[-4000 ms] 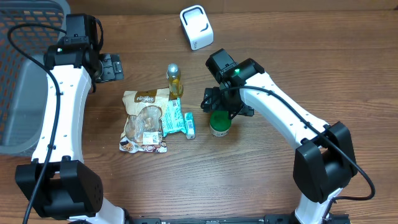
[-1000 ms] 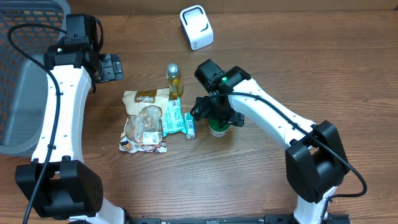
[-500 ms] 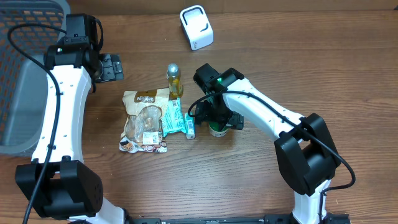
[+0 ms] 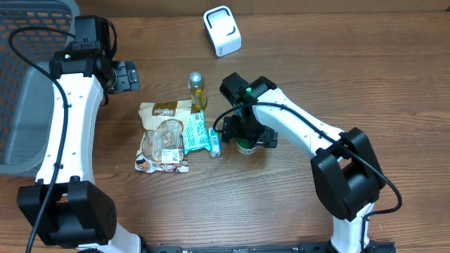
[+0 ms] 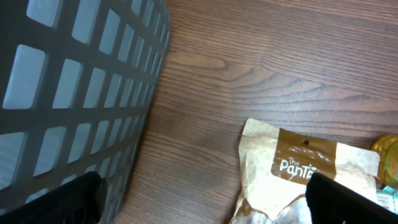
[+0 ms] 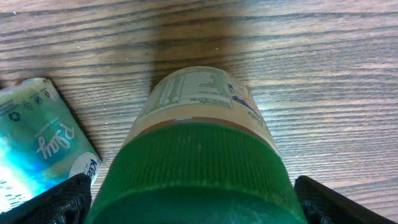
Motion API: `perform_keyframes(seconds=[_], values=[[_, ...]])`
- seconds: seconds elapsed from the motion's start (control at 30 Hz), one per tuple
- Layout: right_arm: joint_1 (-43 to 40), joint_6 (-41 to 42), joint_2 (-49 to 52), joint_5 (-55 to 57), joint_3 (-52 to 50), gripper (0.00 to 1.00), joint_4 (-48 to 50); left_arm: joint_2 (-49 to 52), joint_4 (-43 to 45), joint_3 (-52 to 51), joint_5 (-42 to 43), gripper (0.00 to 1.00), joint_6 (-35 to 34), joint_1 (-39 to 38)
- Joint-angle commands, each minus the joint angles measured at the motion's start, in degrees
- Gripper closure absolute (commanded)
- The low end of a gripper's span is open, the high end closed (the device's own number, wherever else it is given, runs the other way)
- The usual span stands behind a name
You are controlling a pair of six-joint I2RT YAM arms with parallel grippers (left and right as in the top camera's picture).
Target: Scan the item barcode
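Upright on the desk (image 4: 365, 84), green lid up, label side toward the camera in the right wrist view: the jar (image 4: 246, 146). Straddled by the right tool (image 4: 245, 135), released and spread wide, one finger (image 6: 59, 199) left of the lid, the other right of it; cannot tell whether either touches. Just beside the jar on its left, a teal tissue pack (image 4: 200, 133), flat, then a snack bag (image 4: 164, 133) against that. Beyond these, a small bottle (image 4: 197, 91), upright. Well apart at the far edge, the white scanner (image 4: 222, 31). Near the grey basket (image 4: 21, 105), far from the jar, the left tool (image 4: 125, 75), likewise released, holding nothing
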Motion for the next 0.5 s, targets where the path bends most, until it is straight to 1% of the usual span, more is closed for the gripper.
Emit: perform_keyframes(seconds=[0.0, 0.03, 0.2, 0.27, 0.47], values=[[-0.4, 0.2, 0.2, 0.4, -1.3, 0.0, 0.3, -0.7, 0.1, 1.3, 0.1, 0.01, 0.9, 0.6], [-0.5, 0.2, 0.2, 0.7, -1.3, 0.01, 0.4, -0.7, 0.1, 1.3, 0.1, 0.0, 0.9, 0.6], [-1.7, 0.2, 0.2, 1.3, -1.3, 0.23, 1.2, -0.7, 0.1, 1.3, 0.1, 0.0, 0.9, 0.6], [-2.2, 0.2, 0.2, 1.3, -1.3, 0.27, 1.2, -0.7, 0.1, 1.3, 0.1, 0.0, 0.9, 0.6], [-4.5, 0.2, 0.2, 1.3, -1.3, 0.28, 1.7, -0.7, 0.1, 1.3, 0.1, 0.01, 0.9, 0.6]])
